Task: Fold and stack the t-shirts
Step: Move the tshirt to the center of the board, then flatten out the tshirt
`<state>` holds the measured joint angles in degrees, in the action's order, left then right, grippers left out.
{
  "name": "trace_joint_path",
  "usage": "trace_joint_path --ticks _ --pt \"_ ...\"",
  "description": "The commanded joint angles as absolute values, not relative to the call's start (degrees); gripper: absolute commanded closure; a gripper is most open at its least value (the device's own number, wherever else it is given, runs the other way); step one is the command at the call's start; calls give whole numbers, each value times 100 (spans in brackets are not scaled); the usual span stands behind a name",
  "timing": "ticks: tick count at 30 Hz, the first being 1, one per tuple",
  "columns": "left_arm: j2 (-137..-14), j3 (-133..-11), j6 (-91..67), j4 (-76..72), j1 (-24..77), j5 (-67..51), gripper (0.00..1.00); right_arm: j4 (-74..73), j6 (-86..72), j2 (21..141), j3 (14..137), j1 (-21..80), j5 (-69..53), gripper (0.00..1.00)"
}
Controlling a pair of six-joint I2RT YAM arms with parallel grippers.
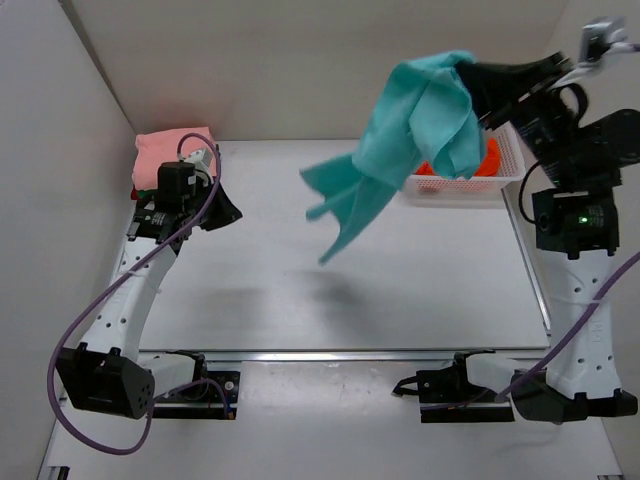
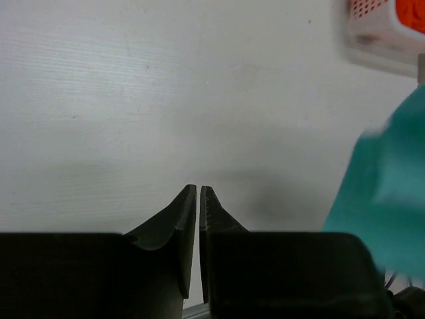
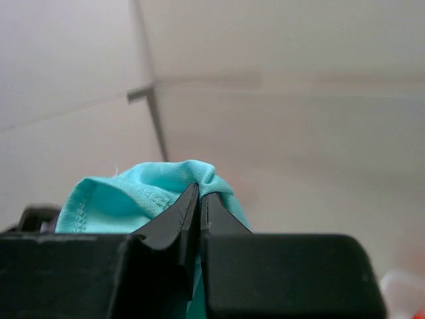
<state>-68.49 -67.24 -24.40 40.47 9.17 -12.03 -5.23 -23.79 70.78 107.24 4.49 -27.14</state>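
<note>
A teal t-shirt [image 1: 420,130] hangs in the air over the back right of the table, bunched at the top and trailing down to the left. My right gripper [image 1: 470,72] is raised high and shut on its top fold; the right wrist view shows the teal cloth [image 3: 119,199] pinched between the jaws of that gripper [image 3: 200,189]. My left gripper [image 1: 225,210] hovers at the left of the table, apart from the shirt, its jaws all but touching with nothing between them [image 2: 199,187]. The teal shirt [image 2: 392,199] shows at the right edge of the left wrist view.
A salmon-pink folded shirt [image 1: 170,155] lies at the back left corner, behind the left arm. A white mesh basket [image 1: 505,172] at the back right holds an orange shirt [image 1: 490,160] and appears again [image 2: 378,30] at the top right of the left wrist view. White walls enclose the table.
</note>
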Motion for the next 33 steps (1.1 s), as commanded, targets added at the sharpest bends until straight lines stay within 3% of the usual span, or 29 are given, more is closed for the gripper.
trace_joint_path --ticks 1,4,5,6,7,8,9,11,12,13,16,18,21,24,26,33 --pt "-6750 -6979 -2637 3868 774 -1387 81 -1034 -2786 7243 9479 641 -3102 100" --pt "-6680 -6707 -2751 3719 677 -1607 89 -1632 -2585 7276 8378 939 -3129 100" --pt "-6636 -6593 -2768 3648 694 -1748 93 -2192 -2506 7434 8098 993 -2955 94" --pt "-6653 -6496 -2760 3604 703 -1819 86 -2632 -2444 7514 7929 1011 -2910 86" --pt "-6636 -6365 -2751 3482 764 -1993 68 -3167 -2269 7741 7867 1011 -2840 70" --pt "-6610 -6294 -2690 3359 886 -2169 55 -3399 -2076 7813 7858 1037 -2534 63" --pt "-6583 -6032 -2689 3253 1044 -2301 54 -3723 -1857 7883 7849 976 -2270 53" --pt "-6679 -5854 -2724 3121 1334 -2451 57 -3910 -1671 7823 7709 888 -1875 46" --pt "-6801 -5662 -2768 3059 1406 -2583 48 -3946 -1557 7709 7612 827 -1768 43" --pt "-6864 -5443 -2847 2989 1624 -2749 47 -3946 -1469 7673 7498 713 -1697 43" --pt "-7127 -5020 -3136 2656 2379 -2892 65 -3675 -1293 7454 6868 598 -2159 44" --pt "-7163 -4696 -3391 2322 2680 -2927 68 -3534 -1344 7409 6585 641 -2503 45" --pt "-7085 -4132 -4067 1523 2374 -3067 42 -3392 -1362 7444 6198 1010 -2689 46" --pt "-7092 -3964 -4184 1555 1654 -2517 41 -3340 -1520 7252 5802 1397 -2629 46" --pt "-7329 -4357 -4008 1845 1600 -1935 27 -3278 -1678 7068 5529 1651 -2628 46" --pt "-9049 -5509 -3823 2135 1749 -889 22 -3551 -1933 6391 4984 1758 -2488 46"
